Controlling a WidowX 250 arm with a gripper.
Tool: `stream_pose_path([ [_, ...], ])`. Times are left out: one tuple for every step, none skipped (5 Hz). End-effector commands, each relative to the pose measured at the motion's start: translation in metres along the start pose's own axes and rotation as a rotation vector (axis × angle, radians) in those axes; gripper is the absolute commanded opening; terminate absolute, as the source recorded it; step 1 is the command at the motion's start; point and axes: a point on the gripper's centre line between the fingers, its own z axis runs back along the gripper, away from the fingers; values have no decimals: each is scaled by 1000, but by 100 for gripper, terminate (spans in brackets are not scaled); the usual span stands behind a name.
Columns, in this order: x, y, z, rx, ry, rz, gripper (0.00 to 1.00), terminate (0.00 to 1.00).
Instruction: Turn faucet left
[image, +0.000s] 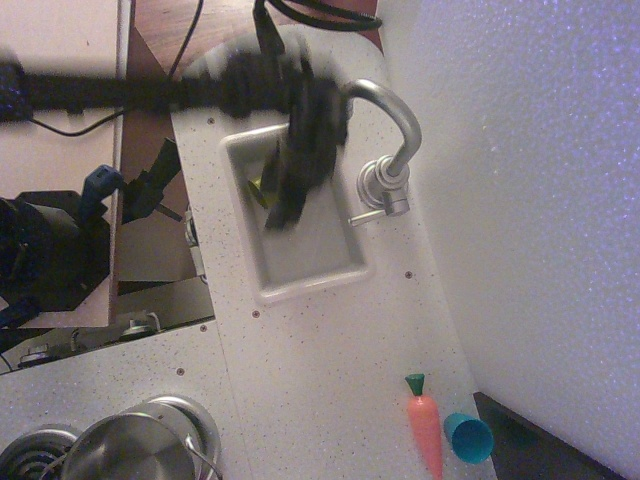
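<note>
Standing on the white speckled worktop (330, 350) is a toy carrot (425, 425) with a small blue cup (468, 437) just beside it. A shiny steel pot (135, 450) sits at the bottom left corner, partly cut off. The sink (300, 270) is set into the worktop, and the silver faucet (385, 150) stands at its right side, its curved spout arching toward the far end of the sink. The black arm (120, 90) reaches in from the left and hangs over the sink. The pincer (285, 205) points down into the sink, close to the spout. It is very blurry, so I cannot tell if it is spread or closed. Something greenish (260, 185) peeks out behind it, mostly hidden.
</note>
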Motion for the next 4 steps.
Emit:
stream_pose_path([
  [5, -14, 3, 22, 3, 19, 100, 0],
  [25, -15, 13, -30, 3, 94, 100, 0],
  [55, -33, 40, -22, -7, 175, 100, 0],
  [54, -34, 83, 35, -161, 182, 100, 0],
])
